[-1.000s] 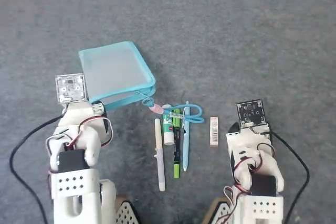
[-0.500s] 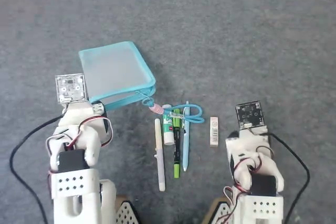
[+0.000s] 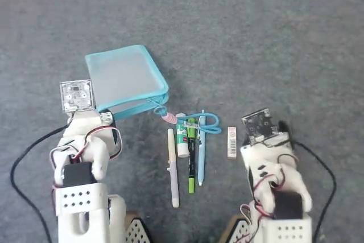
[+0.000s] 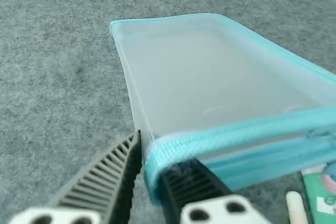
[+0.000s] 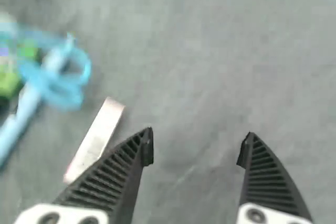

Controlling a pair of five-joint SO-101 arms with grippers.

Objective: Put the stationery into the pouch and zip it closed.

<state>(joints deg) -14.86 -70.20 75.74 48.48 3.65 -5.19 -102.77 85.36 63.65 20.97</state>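
My right jaws, part open and empty, have swung left toward eraser (image 5: 94, 139). My left jaws pinch near edge of pouch (image 4: 210, 82), far-left of pens (image 3: 190, 152).

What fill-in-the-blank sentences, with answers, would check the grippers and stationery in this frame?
The left gripper is ___ on the pouch's zipper corner.
The right gripper hangs ___ above the table, beside the eraser.
In the high view, the green highlighter lies between the glue stick and the ___ pen.
Missing words: shut; open; blue.
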